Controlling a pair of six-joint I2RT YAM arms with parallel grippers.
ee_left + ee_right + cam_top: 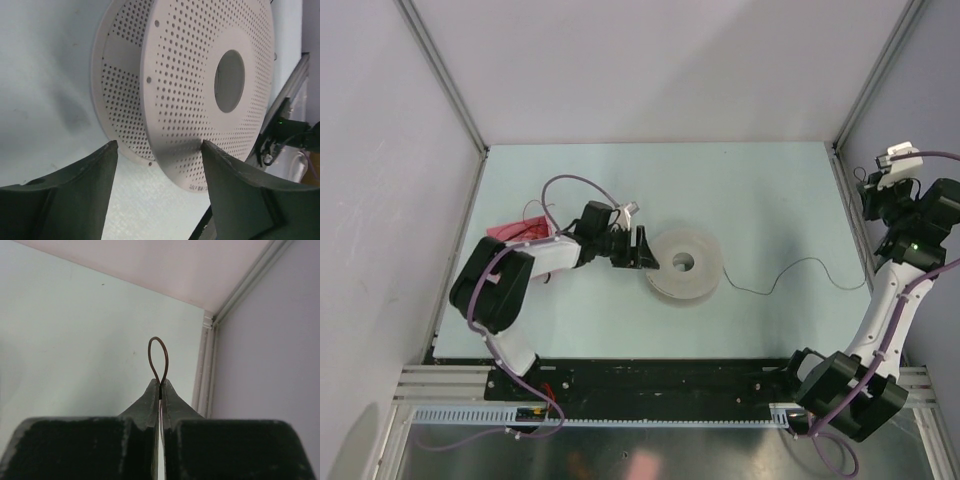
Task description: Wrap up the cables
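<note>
A thin dark cable (790,272) runs across the table from the right side of the pale grey spool (682,265) to the right edge. My right gripper (868,196) is up near the right wall. In the right wrist view it (160,382) is shut on a small brown loop of the cable (158,356) that sticks out past the tips. My left gripper (642,248) is open at the spool's left side. In the left wrist view it (159,147) has the rim of the perforated spool (190,75) between its fingers, touching neither side clearly.
A red flat thing with thin strands (518,230) lies beside the left arm's elbow. Frame posts stand at the back corners (480,150). The right wall and its corner rail (207,365) are close to my right gripper.
</note>
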